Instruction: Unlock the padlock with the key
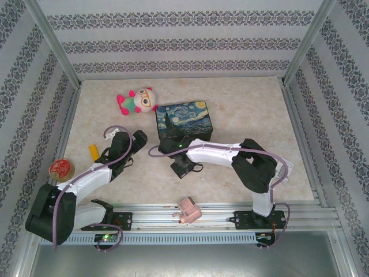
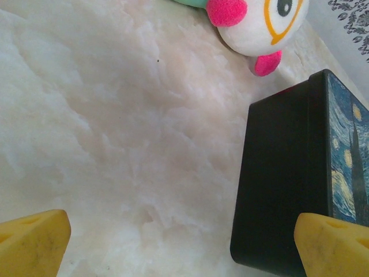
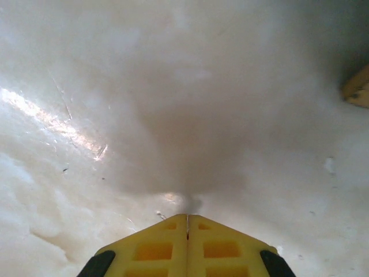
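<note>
The right gripper (image 3: 187, 218) is seen clenched, yellow fingers pressed tip to tip just above the pale table (image 3: 115, 86). Whether anything is pinched cannot be told. A blurred brass-tan shape (image 3: 357, 88), possibly the padlock, is cut off at the right edge. The left gripper (image 2: 184, 248) is spread wide beside the painted tin box (image 2: 288, 184).

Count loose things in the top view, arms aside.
5: plush toy just left of the tin, Starry Night tin centre, yellow piece beside left arm, red disc at left edge, pink block on near rail. Smaller ones may hide under arms.
</note>
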